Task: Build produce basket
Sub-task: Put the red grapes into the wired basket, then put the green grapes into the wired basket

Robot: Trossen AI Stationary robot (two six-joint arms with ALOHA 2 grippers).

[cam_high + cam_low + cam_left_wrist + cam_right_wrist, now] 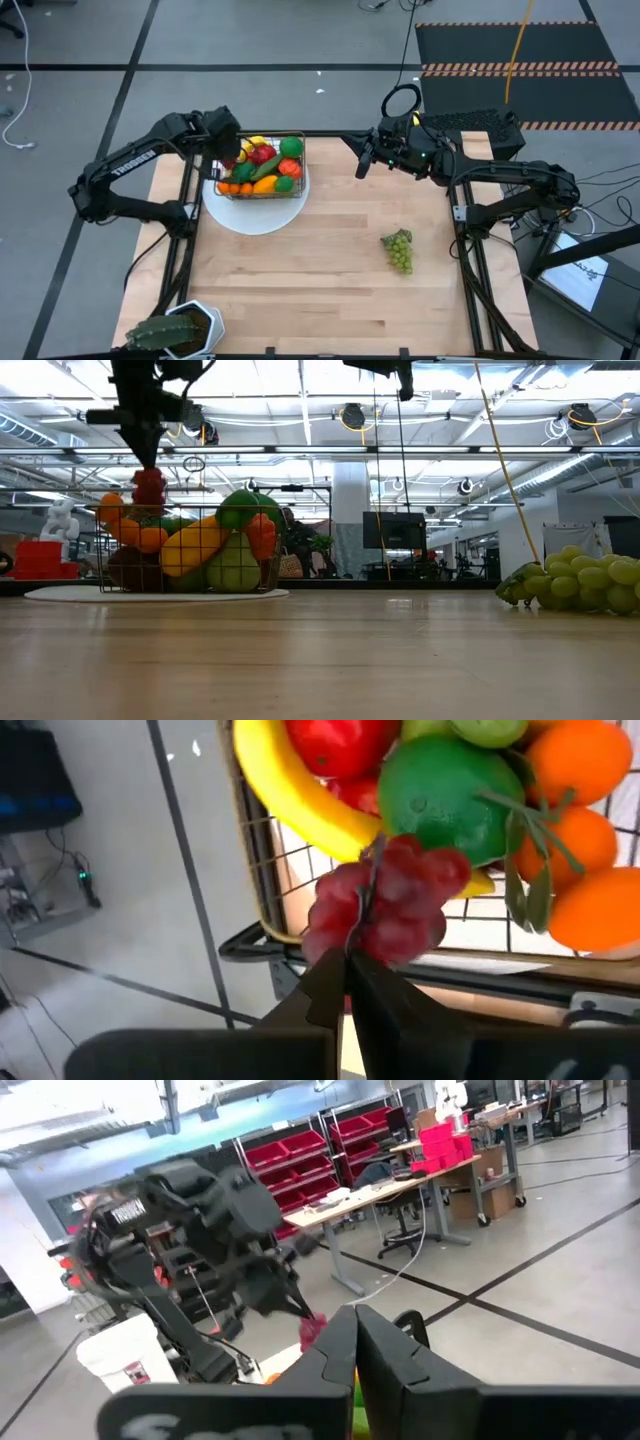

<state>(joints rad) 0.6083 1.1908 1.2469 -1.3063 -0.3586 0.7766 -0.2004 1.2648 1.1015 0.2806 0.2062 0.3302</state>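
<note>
One basket (262,170), one plate (255,213), two grape bunches (399,250)

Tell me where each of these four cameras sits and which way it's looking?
High view: overhead, straight down on the table; both arms show.
Low view: table height, looking across at the basket and green grapes; arms hang from above.
Left wrist view: on the left arm, facing the basket; left claw shut on red grapes.
Right wrist view: on the right arm, facing the left arm; right claw shut, empty.
Shared: both wrist views show the red grapes.
</note>
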